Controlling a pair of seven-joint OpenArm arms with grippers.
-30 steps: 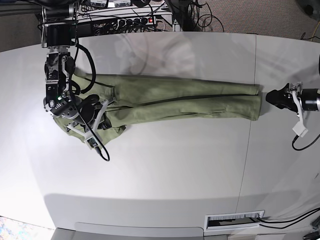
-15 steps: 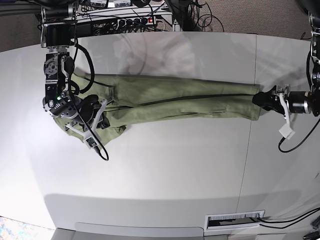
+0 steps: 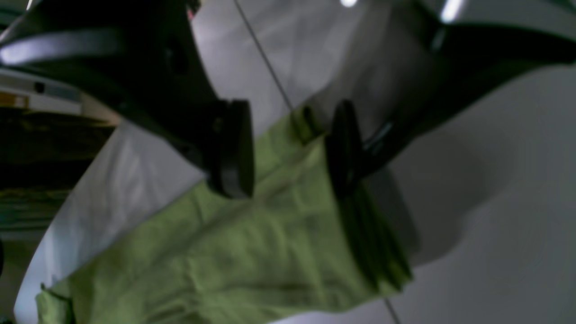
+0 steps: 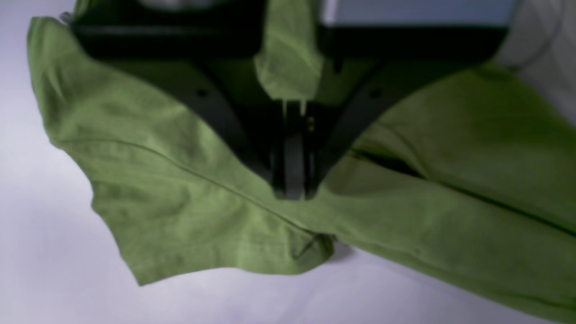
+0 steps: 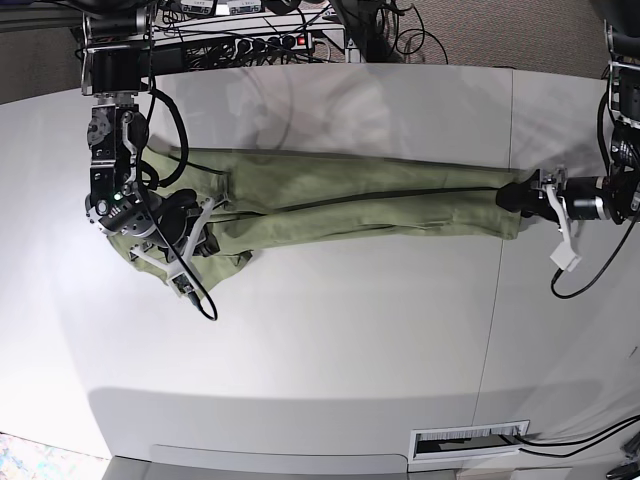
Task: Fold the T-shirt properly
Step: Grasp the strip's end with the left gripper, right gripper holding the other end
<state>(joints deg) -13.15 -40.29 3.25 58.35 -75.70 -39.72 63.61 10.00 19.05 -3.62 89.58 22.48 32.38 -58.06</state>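
Note:
The sage-green T-shirt (image 5: 350, 195) lies stretched into a long narrow band across the white table (image 5: 330, 340). My right gripper (image 5: 188, 228), at the left of the base view, is shut and empty above the shirt's sleeve end. In the right wrist view its fingertips (image 4: 292, 180) press together above the T-shirt (image 4: 189, 193). My left gripper (image 5: 512, 197) is at the shirt's other end. In the left wrist view it (image 3: 288, 148) is open, with its pads (image 3: 236, 148) on either side of the T-shirt's (image 3: 252, 252) hem edge.
A seam in the table top (image 5: 497, 300) runs front to back near the left gripper. Cables and a power strip (image 5: 260, 42) lie beyond the far edge. A white slotted plate (image 5: 468, 438) sits at the front right. A small white tag (image 5: 567, 258) hangs from the left arm.
My left gripper has moved in from the table's right side to the shirt's hem end, and its open fingers now straddle the edge. My right gripper has stayed shut in place.

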